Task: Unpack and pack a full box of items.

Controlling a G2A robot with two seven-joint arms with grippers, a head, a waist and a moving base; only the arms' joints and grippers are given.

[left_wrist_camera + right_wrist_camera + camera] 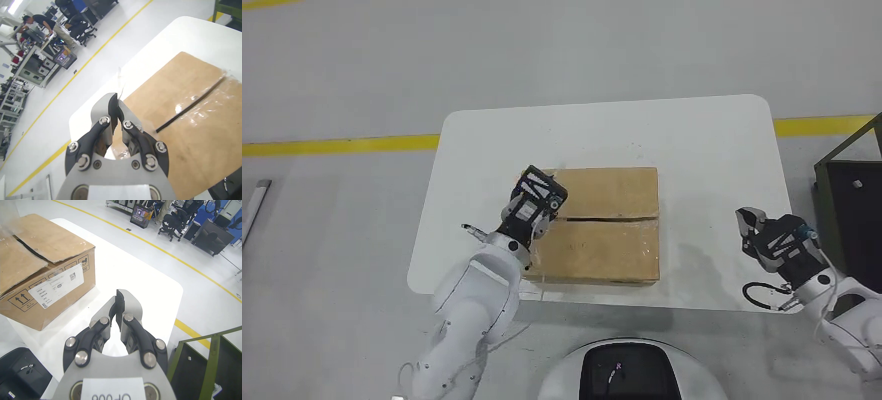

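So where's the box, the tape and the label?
box (607,190), top view, on its far flap.
tape (200,113), left wrist view, on the glossy film beside the seam.
label (56,287), right wrist view, on its white middle.

Left arm (480,292) is bent at the elbow and angled inward. Its left gripper (116,101) is raised, pads pinched tight on a thin tape strip (119,83). Over on the other side, right arm (834,300) sits low and tucked back, right gripper (118,301) pointing forward, fingers pressed together with nothing between them.
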